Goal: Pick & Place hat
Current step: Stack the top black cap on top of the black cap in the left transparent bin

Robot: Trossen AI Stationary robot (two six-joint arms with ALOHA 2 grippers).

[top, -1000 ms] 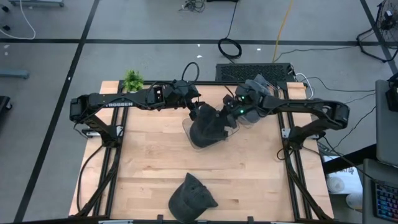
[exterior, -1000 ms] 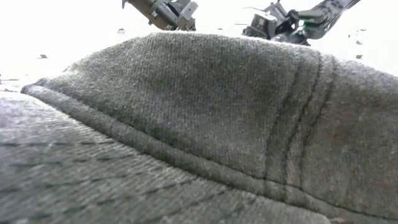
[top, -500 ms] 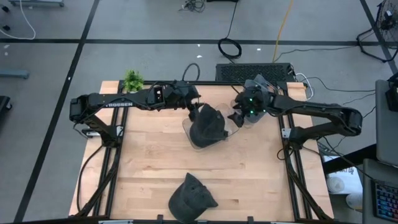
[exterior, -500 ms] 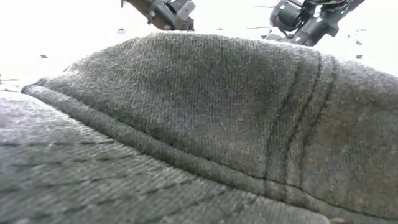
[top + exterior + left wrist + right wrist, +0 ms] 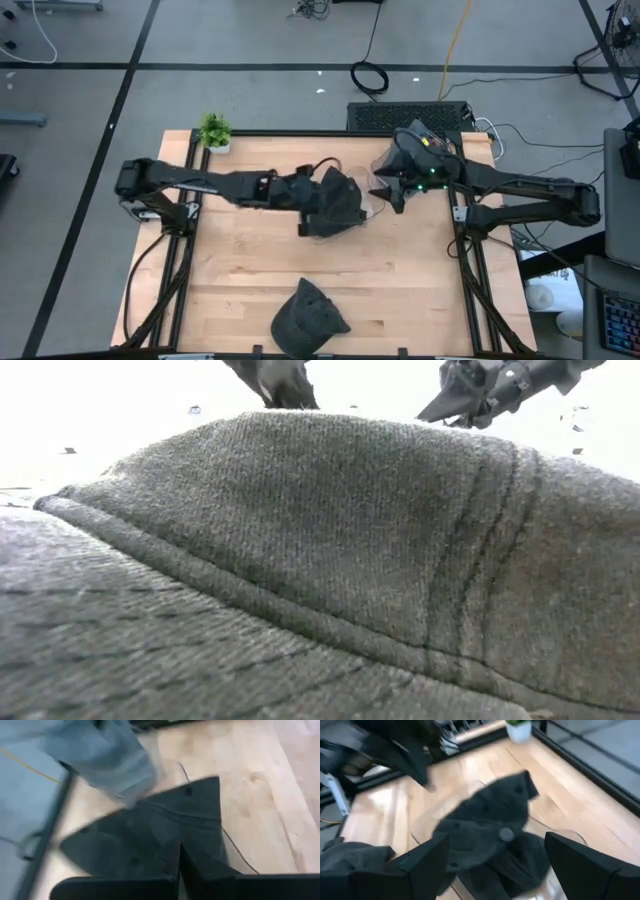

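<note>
**Left claw shuts, both arms shift**

Left claw [image 5: 308, 203]: fingers were apart 1 s ago, now closed together; in left wrist view they meet w/ no gap. Left arm has swung from the far edge of the worktop [image 5: 240, 270] toward the middle; it now lies lower across the wood, w/ the claw at the near-left side of the hat [image 5: 333, 200] instead of at its far-left edge.

Right claw [image 5: 392, 194]: was over the hat's right part 1 s ago, now pulled back to the right, apart from it. Its arm is stretched out more to the right side.

Hat shape changed a bit, its top corner now stands up more.
</note>
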